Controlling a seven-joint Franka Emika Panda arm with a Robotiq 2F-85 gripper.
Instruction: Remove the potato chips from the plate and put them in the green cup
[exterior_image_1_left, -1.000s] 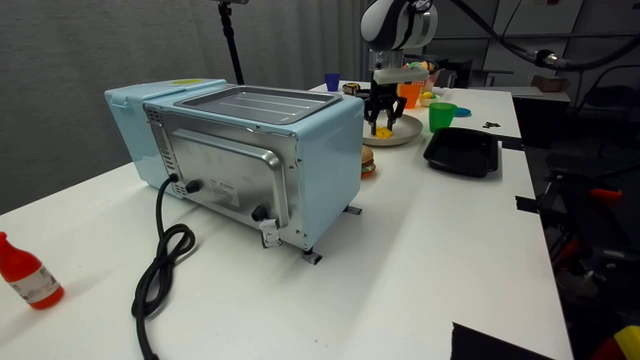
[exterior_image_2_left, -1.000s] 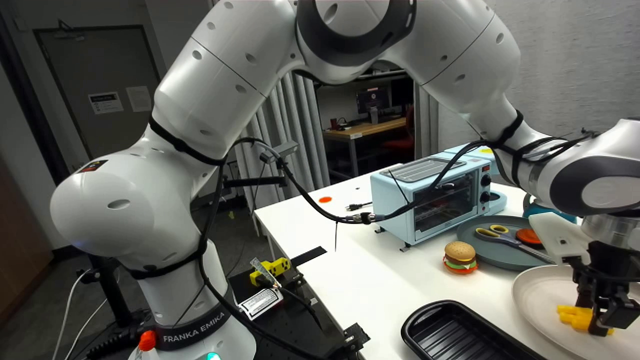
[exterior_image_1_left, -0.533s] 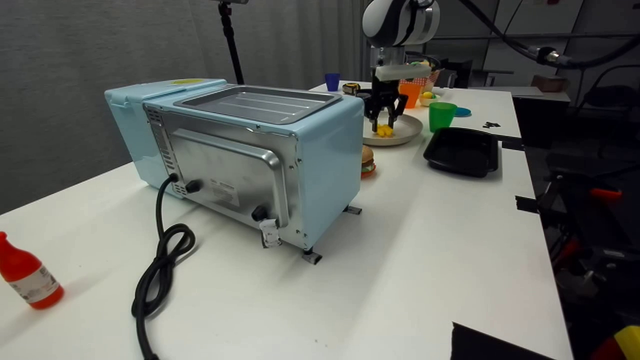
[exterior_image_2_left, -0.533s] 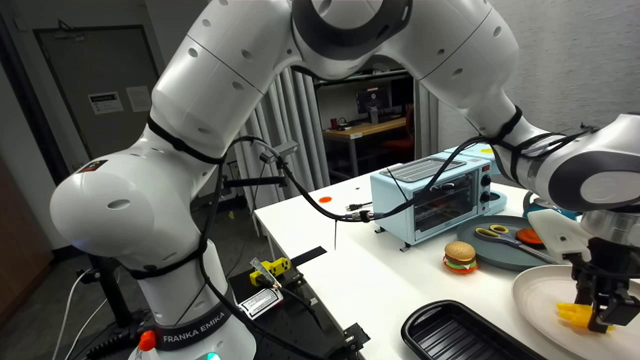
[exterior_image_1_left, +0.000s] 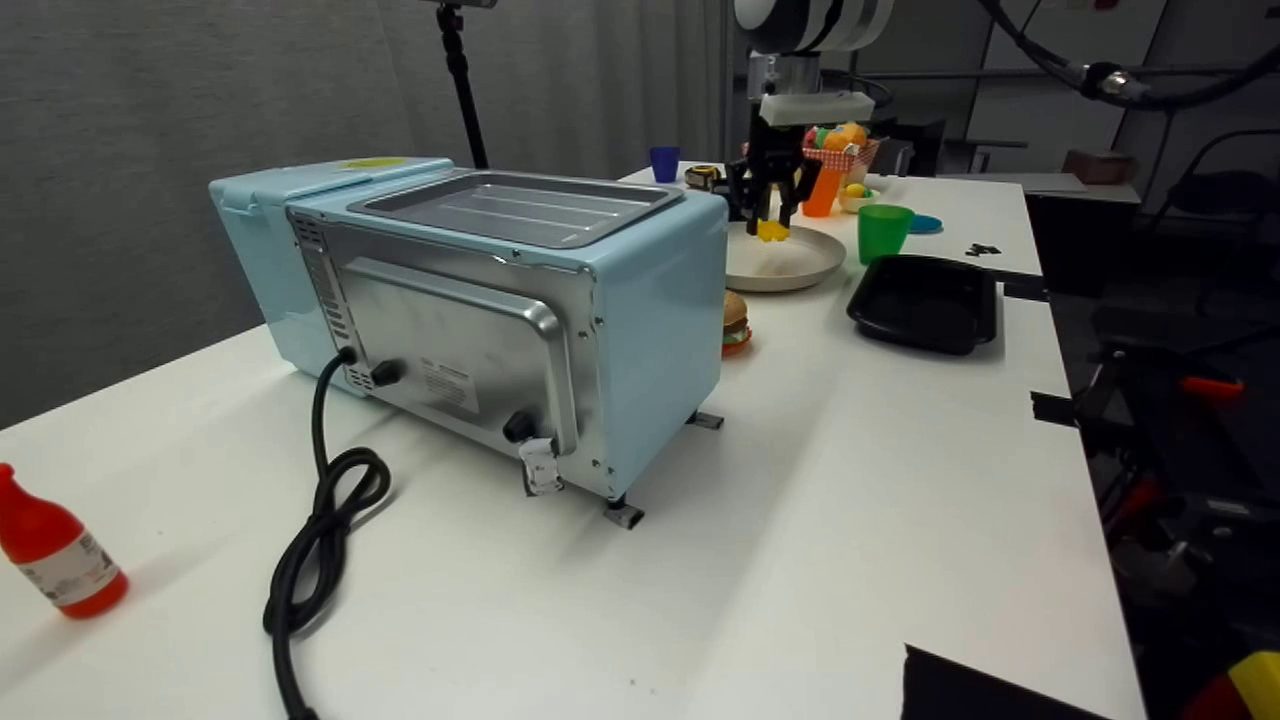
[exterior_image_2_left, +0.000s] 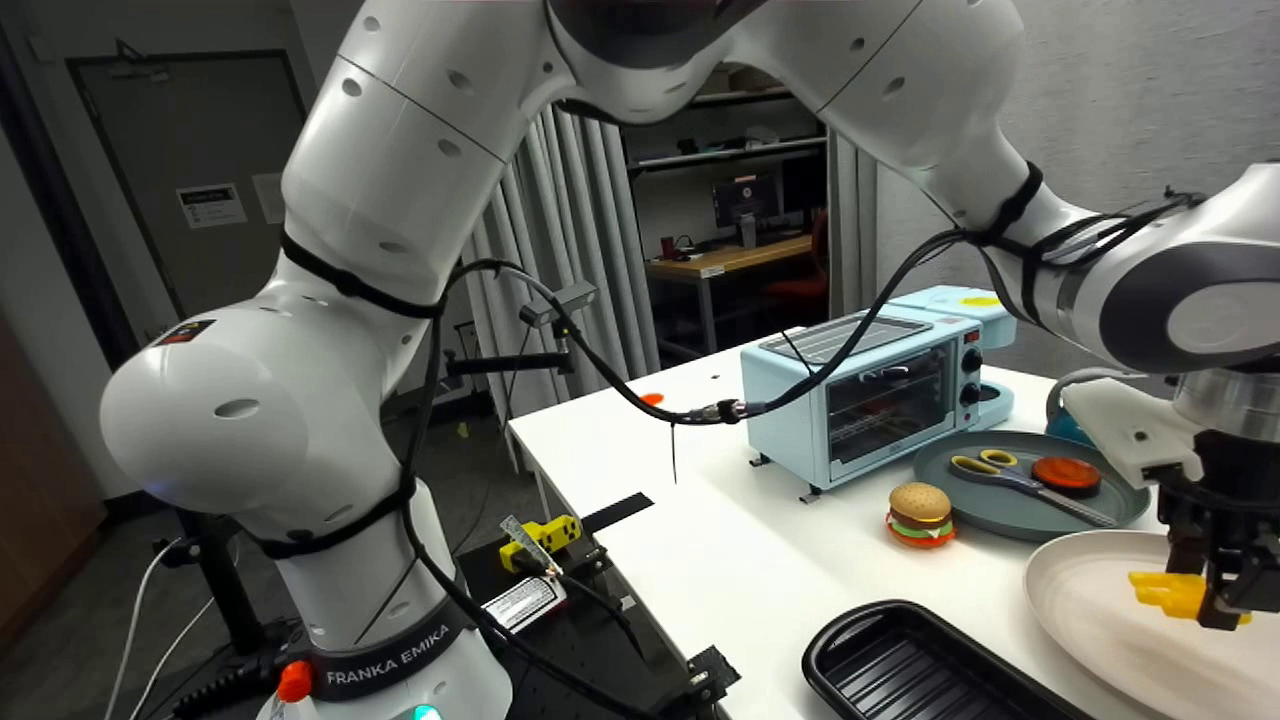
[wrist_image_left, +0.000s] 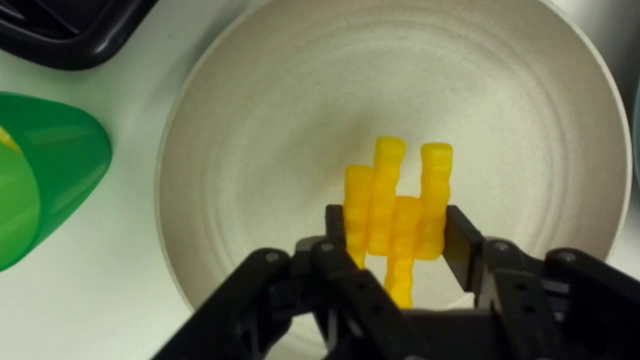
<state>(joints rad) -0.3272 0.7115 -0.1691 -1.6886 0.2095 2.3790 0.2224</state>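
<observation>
- You've got the gripper (wrist_image_left: 395, 230) pinched on the potato chips (wrist_image_left: 385, 210), yellow sticks side by side
- You hold them in the air over the plate (wrist_image_left: 280, 125), clear of its surface
- Green cup (exterior_image_1_left: 884, 235) stands upright just beside your plate, near the black tray (exterior_image_1_left: 925, 300)
- Hamburger (exterior_image_2_left: 920, 515) sits near your plate

the wrist view's left edge crops the green cup (wrist_image_left: 72, 150) — and the black tray (wrist_image_left: 82, 52).

Burger (exterior_image_2_left: 920, 515) nr gray dish (exterior_image_2_left: 1000, 511) w/ scissors (exterior_image_2_left: 1015, 482) on it; lt-blue toaster oven (exterior_image_2_left: 885, 408) nearby.
</observation>
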